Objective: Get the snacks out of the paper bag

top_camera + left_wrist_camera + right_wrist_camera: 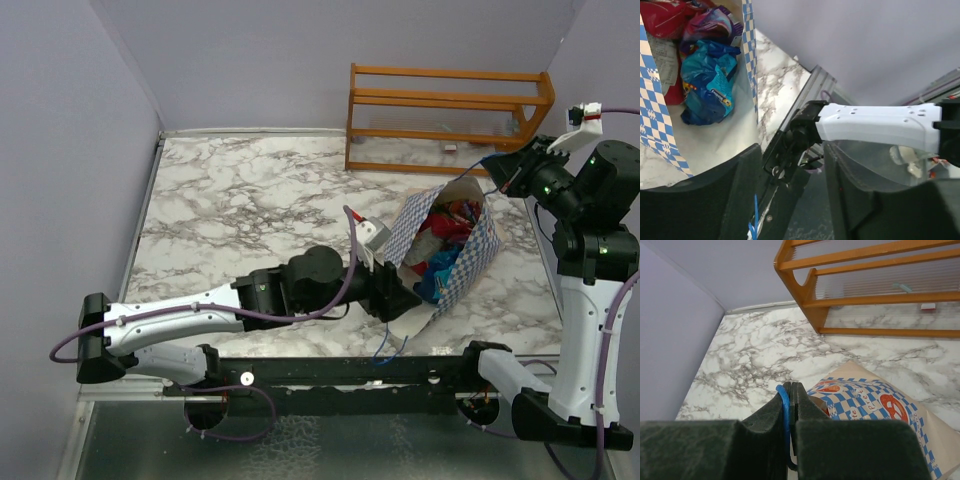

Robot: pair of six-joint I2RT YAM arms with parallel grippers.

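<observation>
Nothing I can read with certainty. Right wrist view: paper bag [865,400] carries blue lettering on a white square among the checks, too blurred to make out; beside it an orange-red pretzel-shaped mark [892,407]. Left wrist view: blue chip bag [707,80] shows a small white logo, illegible. Red packet [660,20] has a white panel of fine print, unreadable.

Orange wooden rack [450,98], marble table [250,200], perhaps pens [902,287] on rack

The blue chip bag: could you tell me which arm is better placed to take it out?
Left. The left claw is open at the paper bag's mouth, blue chip bag ahead; the right claw is shut on its cord handle.
</observation>
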